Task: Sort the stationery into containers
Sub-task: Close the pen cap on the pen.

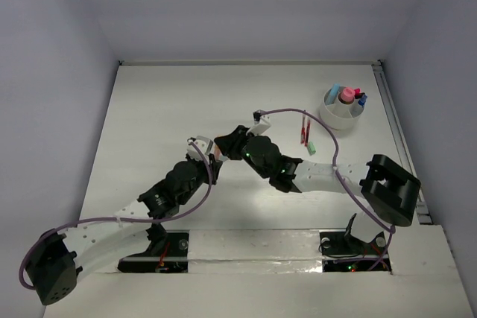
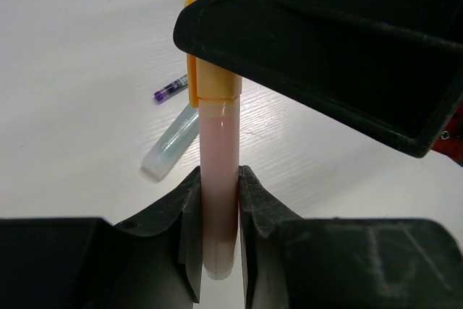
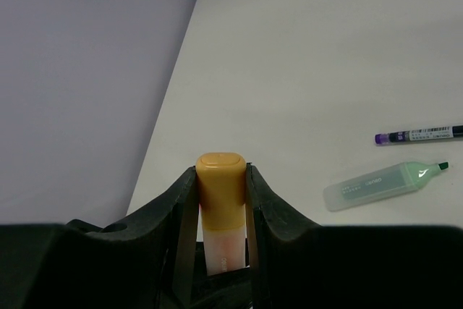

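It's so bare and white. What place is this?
Likely a robot lab booth: plain pale walls around a white table, two black robot arms bolted at its edge, markers in a white round cup.

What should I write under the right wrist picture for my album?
Right tool pinching an orange-capped highlighter, with a pale-green highlighter and purple pen on the table.

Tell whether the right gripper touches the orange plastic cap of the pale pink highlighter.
Touching. The right wrist view shows the right gripper clamped on the orange cap, pressed flush against both its sides.
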Tool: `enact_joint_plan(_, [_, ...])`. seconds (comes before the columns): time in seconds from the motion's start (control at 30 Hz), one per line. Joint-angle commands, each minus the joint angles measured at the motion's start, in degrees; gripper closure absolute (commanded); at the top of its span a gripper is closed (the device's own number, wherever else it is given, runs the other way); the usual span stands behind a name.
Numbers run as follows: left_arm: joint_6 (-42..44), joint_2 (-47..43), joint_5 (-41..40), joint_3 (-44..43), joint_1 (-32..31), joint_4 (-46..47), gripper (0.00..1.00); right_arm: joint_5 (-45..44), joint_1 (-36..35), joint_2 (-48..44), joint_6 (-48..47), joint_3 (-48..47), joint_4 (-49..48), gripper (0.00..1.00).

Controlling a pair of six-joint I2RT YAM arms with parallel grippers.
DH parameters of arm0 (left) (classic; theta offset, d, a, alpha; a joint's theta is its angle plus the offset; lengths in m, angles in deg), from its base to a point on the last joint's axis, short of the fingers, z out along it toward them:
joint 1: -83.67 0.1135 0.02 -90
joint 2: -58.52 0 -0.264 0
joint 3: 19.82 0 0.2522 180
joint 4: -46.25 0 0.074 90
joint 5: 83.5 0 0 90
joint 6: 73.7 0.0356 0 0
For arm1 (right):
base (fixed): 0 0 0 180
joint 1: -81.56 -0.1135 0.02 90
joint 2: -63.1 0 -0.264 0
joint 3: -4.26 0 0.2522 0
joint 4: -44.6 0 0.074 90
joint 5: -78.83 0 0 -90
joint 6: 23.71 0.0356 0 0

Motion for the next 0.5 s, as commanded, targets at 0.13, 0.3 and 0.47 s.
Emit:
enact_joint_plan(0.13, [-0.72, -6.52, -3.11, -2.28, 3.99, 23.0, 1.0, 16.97, -9.01, 4.71, 2.74, 2.78, 12.65, 1.0])
enact_joint_plan(0.3, [-1.6, -9.42, -3.46, -1.4, 4.52, 23.97, 1.0, 18.46, -9.01, 6.29, 2.74, 1.99, 12.74, 1.0])
enact_joint_plan(0.47, [-3.36, -11.97, -3.46, -1.92, 4.52, 23.44, 1.0, 19.78, -9.01, 8.05, 2.21, 0.23, 13.09, 1.0])
